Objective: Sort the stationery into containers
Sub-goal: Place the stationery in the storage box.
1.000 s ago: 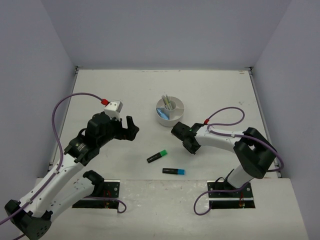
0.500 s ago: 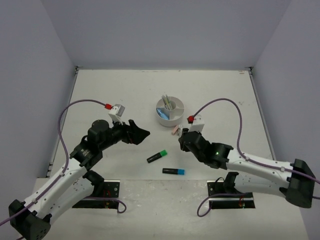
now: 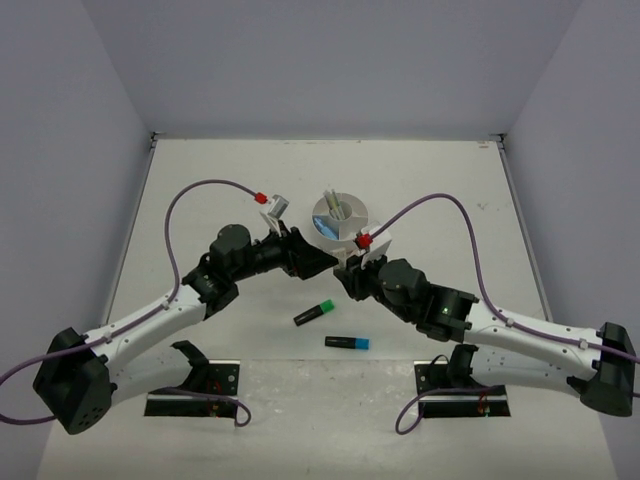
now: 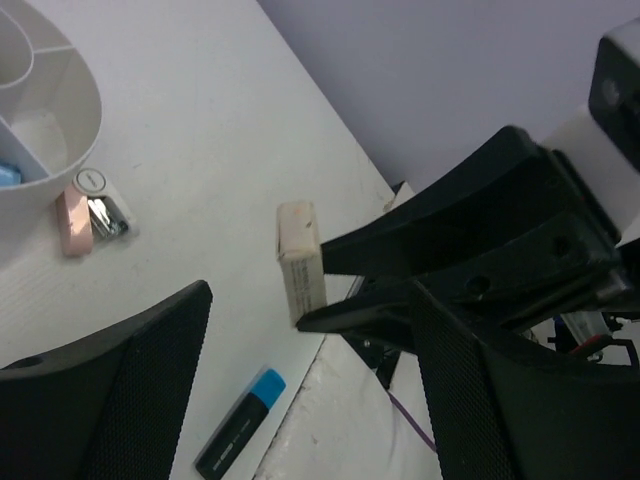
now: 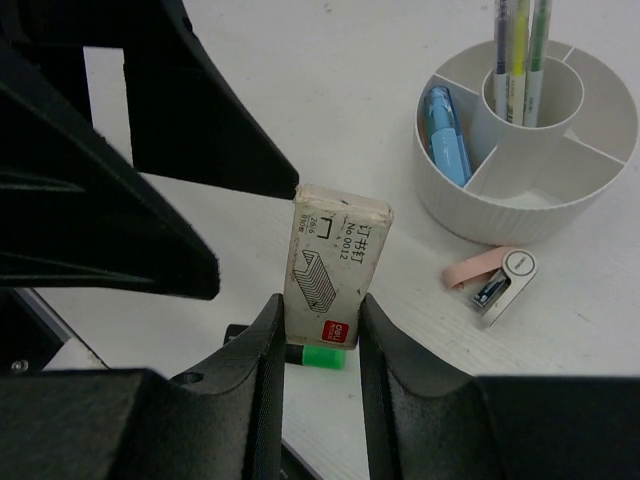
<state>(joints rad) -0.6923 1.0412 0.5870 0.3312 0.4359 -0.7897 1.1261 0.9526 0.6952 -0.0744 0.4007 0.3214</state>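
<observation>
Blue highlighter (image 3: 347,342): lies flat on the bench, nearest the arm bases and apart from both pincers.
Green highlighter (image 3: 314,313): lies flat just beyond the blue one, at a slant, below where the two pincers meet.
Right pincer (image 5: 321,315): clenched on the lower end of the staple box, one finger on each narrow side.
Staple box (image 5: 338,262): a pale carton with a drawing of staples and a red patch. It stands upright in the right pincer, its top free.
Left pincer (image 4: 310,292): released, its black fingers spread wide. The staple box stands between them and touches neither.
Stapler (image 5: 495,274): small and pink, lying on the bench just beside the organiser's wall.
Organiser (image 5: 520,212): round and white, beyond the pincers. A blue marker (image 5: 447,135) lies in one wedge compartment, and thin pens (image 5: 518,45) stand in the central cup.
Bench (image 3: 230,180): matt white.
Room: plain pale lilac walls (image 3: 330,60) stand on three sides.
Hard to make out: from overhead the staple box is lost between the two pincers. Only the green highlighter's green end and part of its black body show under the box in the right wrist view. The left wrist view cuts off most of the organiser.
</observation>
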